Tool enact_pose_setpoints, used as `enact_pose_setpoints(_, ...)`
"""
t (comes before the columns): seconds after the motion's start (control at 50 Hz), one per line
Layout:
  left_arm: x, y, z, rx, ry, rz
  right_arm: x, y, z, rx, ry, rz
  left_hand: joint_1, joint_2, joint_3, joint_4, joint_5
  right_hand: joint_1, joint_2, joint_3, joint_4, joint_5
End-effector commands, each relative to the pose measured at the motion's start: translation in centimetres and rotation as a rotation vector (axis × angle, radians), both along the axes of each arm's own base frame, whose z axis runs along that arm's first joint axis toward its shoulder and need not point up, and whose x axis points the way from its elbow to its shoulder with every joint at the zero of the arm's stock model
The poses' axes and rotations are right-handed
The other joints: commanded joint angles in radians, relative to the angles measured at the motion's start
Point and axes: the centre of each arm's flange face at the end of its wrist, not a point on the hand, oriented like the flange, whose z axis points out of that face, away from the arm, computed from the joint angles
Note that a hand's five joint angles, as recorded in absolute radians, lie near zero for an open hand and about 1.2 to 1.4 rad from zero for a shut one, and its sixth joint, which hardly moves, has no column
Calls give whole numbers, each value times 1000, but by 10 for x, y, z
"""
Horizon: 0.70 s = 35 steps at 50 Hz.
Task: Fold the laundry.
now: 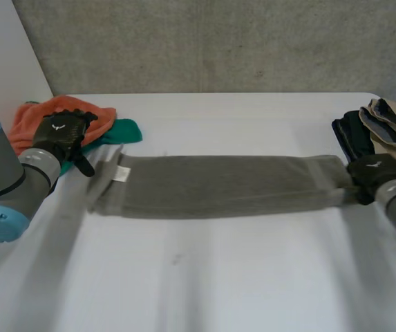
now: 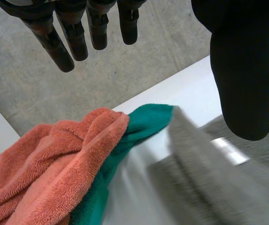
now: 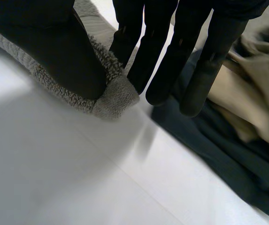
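Note:
A long grey towel point(image 1: 218, 183) lies stretched flat across the table point(image 1: 204, 277), with a white label point(image 1: 120, 173) near its left end. My right hand point(image 1: 372, 173) is at the towel's right end. Its thumb point(image 3: 54, 51) and fingers point(image 3: 157, 65) pinch a corner of the grey towel point(image 3: 111, 98) between them. My left hand point(image 1: 61, 135) hovers just past the towel's left end, above a pile of towels. Its fingers point(image 2: 61, 44) are straight and spread from the thumb, holding nothing; the grey towel point(image 2: 195, 159) lies below the thumb.
An orange towel point(image 1: 52, 111) point(image 2: 54, 164) is bunched on a green towel point(image 1: 123, 131) point(image 2: 148, 119) at the back left corner. Dark clothes point(image 1: 353, 135) point(image 3: 209, 140) and a beige garment point(image 1: 394, 121) point(image 3: 247, 103) are piled at the right edge, beside my right hand.

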Motion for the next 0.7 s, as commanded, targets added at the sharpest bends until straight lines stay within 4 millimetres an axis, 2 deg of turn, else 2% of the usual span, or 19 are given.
enact_pose_setpoints(0.02, 2, 10, 5, 5, 0, 1, -61, -17, 1, 5, 131, -99, -12, -33, -33, -24, -47, 293, 221, 216, 207, 243)
enact_pose_setpoints(0.08, 5, 15, 7, 9, -2, 0, -70, -26, 4, -20, 194, -103, -12, -33, -33, -24, -47, 293, 221, 216, 207, 243)
enact_pose_setpoints(0.12, 6, 17, 9, 8, 2, 1, -59, -28, 9, -49, 203, -76, -12, -33, -33, -24, -47, 293, 221, 216, 207, 243)
enact_pose_setpoints(0.18, 10, 20, 14, 0, 6, 0, -10, -27, 37, -168, 185, 25, -12, -33, -33, -24, -47, 293, 221, 216, 207, 243)
enact_pose_setpoints(0.24, 15, 22, 22, -20, 11, 0, 26, -21, 59, -257, 173, 112, -12, -33, -33, -24, -47, 293, 221, 216, 207, 243)
enact_pose_setpoints(0.28, 18, 22, 25, -25, 14, 3, 78, -4, 82, -367, 149, 252, -12, -33, -33, -24, -47, 293, 221, 216, 207, 243)
enact_pose_setpoints(0.3, 19, 22, 27, -31, 16, 8, 92, 2, 85, -393, 141, 294, -12, -33, -33, -24, -47, 293, 221, 216, 207, 243)
enact_pose_setpoints(0.32, 23, 22, 30, -36, 21, 16, 124, 17, 91, -444, 123, 390, -12, -33, -33, -24, -47, 293, 221, 216, 207, 243)
enact_pose_setpoints(0.36, 26, 23, 33, -39, 28, 23, 156, 34, 91, -490, 99, 501, -12, -33, -33, -24, -47, 293, 221, 216, 207, 243)
enact_pose_setpoints(0.38, 27, 23, 33, -36, 32, 28, 172, 43, 89, -510, 86, 561, -12, -33, -33, -24, -47, 293, 221, 216, 207, 243)
enact_pose_setpoints(0.4, 30, 23, 34, -36, 41, 37, 203, 64, 82, -542, 62, 679, -12, -33, -33, -24, -47, 293, 221, 216, 207, 243)
enact_pose_setpoints(0.46, 34, 24, 35, -35, 50, 46, 245, 100, 65, -576, 31, 867, -12, -33, -33, -24, -47, 293, 221, 216, 207, 243)
enact_pose_setpoints(0.48, 35, 25, 34, -29, 56, 47, 268, 123, 52, -592, 19, 978, -12, -33, -33, -24, -47, 293, 221, 216, 207, 243)
enact_pose_setpoints(0.5, 35, 25, 34, -27, 57, 47, 278, 134, 44, -600, 17, 1032, -12, -33, -33, -24, -47, 293, 221, 216, 207, 243)
enact_pose_setpoints(0.54, 35, 26, 32, -20, 57, 44, 294, 153, 26, -590, 18, 1115, -12, -33, -33, -24, -47, 293, 221, 216, 207, 243)
enact_pose_setpoints(0.58, 34, 27, 29, -10, 54, 36, 309, 176, -4, -542, 45, 1189, -12, -33, -33, -24, -47, 293, 221, 216, 207, 243)
enact_pose_setpoints(0.66, 33, 28, 27, -4, 54, 34, 315, 182, -34, -496, 151, 1191, -12, -33, -33, -24, -47, 293, 221, 216, 207, 243)
enact_pose_setpoints(0.68, 33, 28, 27, -6, 53, 32, 315, 179, -34, -498, 168, 1173, -12, -33, -33, -24, -47, 16, -55, -61, -70, -34)
enact_pose_setpoints(0.7, 33, 28, 28, -9, 54, 32, 314, 176, -32, -500, 179, 1153, -12, -33, -33, -24, -47, -431, -503, -508, -517, -481)
